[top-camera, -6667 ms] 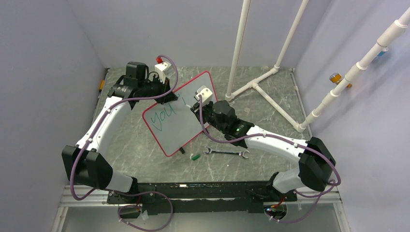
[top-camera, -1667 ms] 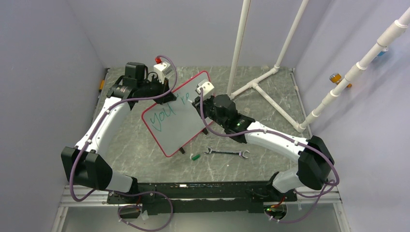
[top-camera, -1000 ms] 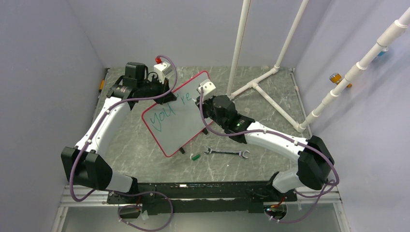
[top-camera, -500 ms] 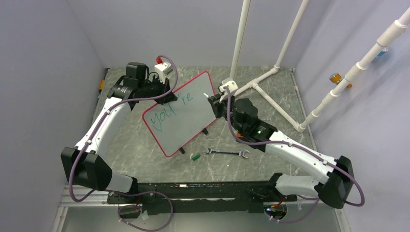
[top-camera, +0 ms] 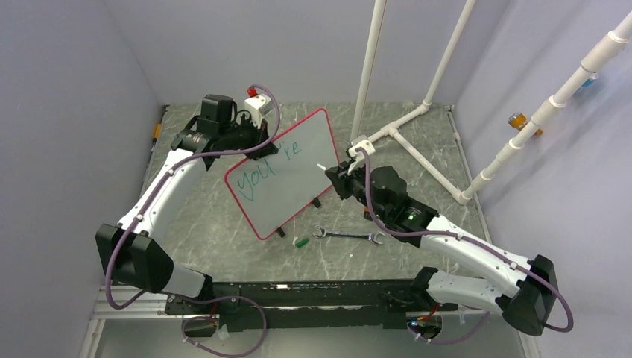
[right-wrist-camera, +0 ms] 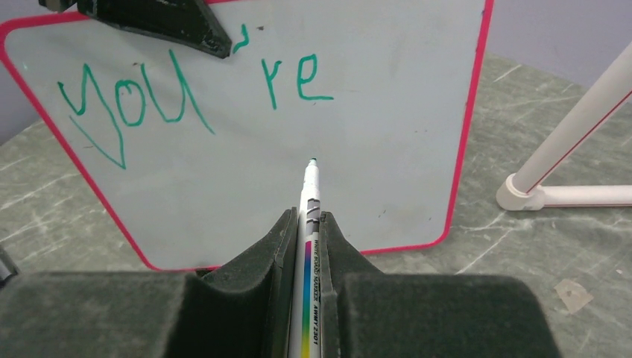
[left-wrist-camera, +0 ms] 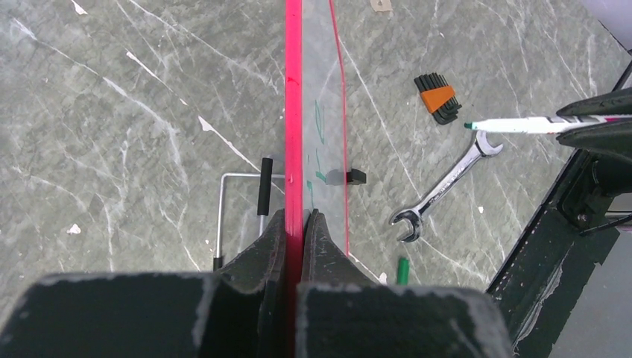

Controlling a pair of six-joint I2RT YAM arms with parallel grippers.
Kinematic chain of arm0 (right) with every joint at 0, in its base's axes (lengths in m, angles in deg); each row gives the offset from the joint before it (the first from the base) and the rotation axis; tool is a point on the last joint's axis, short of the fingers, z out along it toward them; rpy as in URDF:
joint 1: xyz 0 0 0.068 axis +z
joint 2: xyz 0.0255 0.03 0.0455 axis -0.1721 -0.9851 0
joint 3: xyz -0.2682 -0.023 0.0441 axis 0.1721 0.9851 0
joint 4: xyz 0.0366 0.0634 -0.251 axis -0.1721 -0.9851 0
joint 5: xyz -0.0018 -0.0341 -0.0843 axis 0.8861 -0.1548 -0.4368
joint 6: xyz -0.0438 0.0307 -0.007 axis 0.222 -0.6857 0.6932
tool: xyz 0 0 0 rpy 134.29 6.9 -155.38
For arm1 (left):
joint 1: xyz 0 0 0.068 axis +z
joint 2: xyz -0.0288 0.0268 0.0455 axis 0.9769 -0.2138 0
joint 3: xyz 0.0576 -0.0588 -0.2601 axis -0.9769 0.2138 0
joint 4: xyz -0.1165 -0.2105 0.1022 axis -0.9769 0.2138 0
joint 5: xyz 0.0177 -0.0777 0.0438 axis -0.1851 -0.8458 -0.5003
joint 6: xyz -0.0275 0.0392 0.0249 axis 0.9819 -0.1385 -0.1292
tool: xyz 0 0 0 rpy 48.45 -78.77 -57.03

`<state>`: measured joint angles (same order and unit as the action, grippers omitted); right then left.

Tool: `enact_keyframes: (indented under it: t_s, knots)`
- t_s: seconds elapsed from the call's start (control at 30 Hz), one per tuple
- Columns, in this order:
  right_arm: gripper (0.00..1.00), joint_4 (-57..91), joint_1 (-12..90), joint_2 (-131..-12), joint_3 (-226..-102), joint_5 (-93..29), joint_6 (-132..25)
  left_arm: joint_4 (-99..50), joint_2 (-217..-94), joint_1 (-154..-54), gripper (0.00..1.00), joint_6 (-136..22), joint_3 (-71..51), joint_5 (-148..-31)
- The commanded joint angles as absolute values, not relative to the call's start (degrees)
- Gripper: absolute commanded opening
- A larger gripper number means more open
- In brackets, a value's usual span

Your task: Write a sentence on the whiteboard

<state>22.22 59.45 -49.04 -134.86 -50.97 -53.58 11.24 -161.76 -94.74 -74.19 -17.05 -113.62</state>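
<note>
The whiteboard [top-camera: 292, 179] stands tilted on the table, white with a thin red frame. My left gripper [top-camera: 261, 147] is shut on its top edge; in the left wrist view the jaws [left-wrist-camera: 296, 216] pinch the red frame [left-wrist-camera: 294, 112] edge-on. The sentence [top-camera: 262, 173] reads "you're" in green [right-wrist-camera: 299, 86] along the top of the board [right-wrist-camera: 246, 186]. My right gripper [top-camera: 337, 177] is shut on a white marker [right-wrist-camera: 309, 186]. Its green tip [top-camera: 321, 166] points at the board's right middle, a short way off the surface. The marker [left-wrist-camera: 514, 125] also shows in the left wrist view.
A wrench [top-camera: 349, 236] and a green marker cap [top-camera: 300, 242] lie in front of the board. A hex key set [left-wrist-camera: 437, 98] lies further off. A white pipe frame [top-camera: 395, 130] stands at the back right. The board's wire stand [left-wrist-camera: 238, 177] is behind it.
"'re" was added after "you". The right arm then drew back right and toward the near side, lifting the marker tip off the board. The board shifted slightly right.
</note>
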Motion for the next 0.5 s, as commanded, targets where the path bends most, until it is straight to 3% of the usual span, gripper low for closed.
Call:
enact_keyframes:
  t_s: [0.0,0.47]
  knots:
    - [0.00,24.1,59.4,-47.1,-133.4,-47.5,-55.2,13.5,-164.1,-94.6,0.00,-81.2,-14.8,-99.0]
    - [0.00,29.5,63.6,-50.7,-129.6,-33.5,-55.6,11.3,-165.0,-94.6,0.00,-81.6,-11.8,-91.6]
